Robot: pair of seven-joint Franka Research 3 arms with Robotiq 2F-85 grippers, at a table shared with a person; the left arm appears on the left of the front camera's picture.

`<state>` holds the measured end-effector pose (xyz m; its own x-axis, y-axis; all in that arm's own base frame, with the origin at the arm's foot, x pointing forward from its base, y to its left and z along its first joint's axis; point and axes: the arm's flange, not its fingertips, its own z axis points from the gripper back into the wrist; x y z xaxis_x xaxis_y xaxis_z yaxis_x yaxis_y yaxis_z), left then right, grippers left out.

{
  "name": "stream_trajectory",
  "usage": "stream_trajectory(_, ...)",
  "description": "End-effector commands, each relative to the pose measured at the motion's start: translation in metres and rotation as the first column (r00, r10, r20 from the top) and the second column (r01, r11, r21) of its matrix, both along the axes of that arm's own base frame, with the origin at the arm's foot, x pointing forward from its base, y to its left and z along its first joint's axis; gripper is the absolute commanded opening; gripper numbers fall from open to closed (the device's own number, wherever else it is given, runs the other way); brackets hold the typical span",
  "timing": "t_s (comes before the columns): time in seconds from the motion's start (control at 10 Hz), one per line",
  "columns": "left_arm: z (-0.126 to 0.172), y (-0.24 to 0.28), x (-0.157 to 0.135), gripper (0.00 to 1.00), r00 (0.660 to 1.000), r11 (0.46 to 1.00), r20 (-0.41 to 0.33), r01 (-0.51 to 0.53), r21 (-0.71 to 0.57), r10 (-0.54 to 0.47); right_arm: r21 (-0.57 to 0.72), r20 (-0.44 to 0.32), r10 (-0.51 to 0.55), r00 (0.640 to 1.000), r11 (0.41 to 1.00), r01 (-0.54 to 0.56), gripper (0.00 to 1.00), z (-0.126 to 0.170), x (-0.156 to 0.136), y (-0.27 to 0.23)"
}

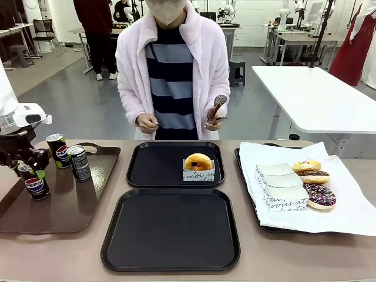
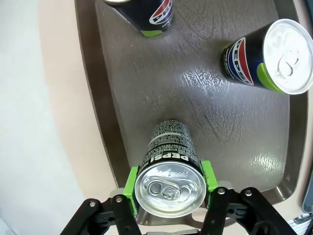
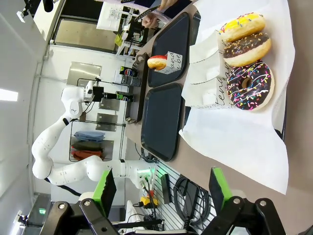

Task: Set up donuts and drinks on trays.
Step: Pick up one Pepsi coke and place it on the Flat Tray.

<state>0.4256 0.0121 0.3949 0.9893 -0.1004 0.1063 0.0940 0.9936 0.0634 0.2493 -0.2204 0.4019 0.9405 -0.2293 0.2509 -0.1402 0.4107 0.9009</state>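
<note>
My left gripper point(image 1: 29, 169) is at the far left, its green pads point(image 2: 131, 182) pressed on both sides of a black Pepsi can point(image 2: 171, 181) that stands upright over the brown handled tray point(image 1: 70, 205). Two more cans point(image 1: 57, 150) point(image 1: 78, 163) stand on that tray behind it. Of the two black trays, the far one point(image 1: 153, 167) holds an orange-glazed donut point(image 1: 198, 161) in a white paper holder. The near tray point(image 1: 170, 229) is bare. High above the table's right side, my right gripper point(image 3: 161, 191) hangs open with nothing between its fingers.
At the right, a tray lined with white printed paper point(image 1: 346, 205) carries three donuts point(image 1: 306, 166) point(image 1: 313, 176) point(image 1: 320, 195) and folded paper holders point(image 1: 282, 185). A person stands at the far side and holds tongs point(image 1: 217, 108) above the far tray.
</note>
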Motion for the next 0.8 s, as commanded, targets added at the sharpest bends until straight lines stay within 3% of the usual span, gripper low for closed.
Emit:
stream_trajectory(0.0, 0.003, 0.002, 0.005, 0.0, 1.0, 0.999, 0.001, -0.018, -0.033, 0.018, 0.008, 0.007, -0.001, 1.0, 1.0, 0.001, 1.0, 0.0, 0.0, -0.001)
stream_trajectory(0.3, 0.012, 0.001, 0.001, 0.0, 1.0, 0.998, -0.003, -0.022, -0.061, 0.022, 0.008, 0.007, -0.001, 1.0, 1.0, 0.001, 1.0, 0.0, 0.0, -0.001)
stream_trajectory(0.4, 0.035, -0.008, -0.01, 0.54, 0.999, 0.998, 0.016, -0.029, -0.05, 0.03, 0.008, 0.007, -0.001, 1.0, 1.0, 0.001, 1.0, 0.0, 0.0, -0.001)
stream_trajectory(0.7, 0.128, -0.051, -0.069, 0.54, 0.994, 0.999, 0.104, -0.015, -0.037, 0.018, 0.008, 0.007, -0.001, 1.0, 1.0, 0.001, 1.0, 0.0, 0.0, -0.001)
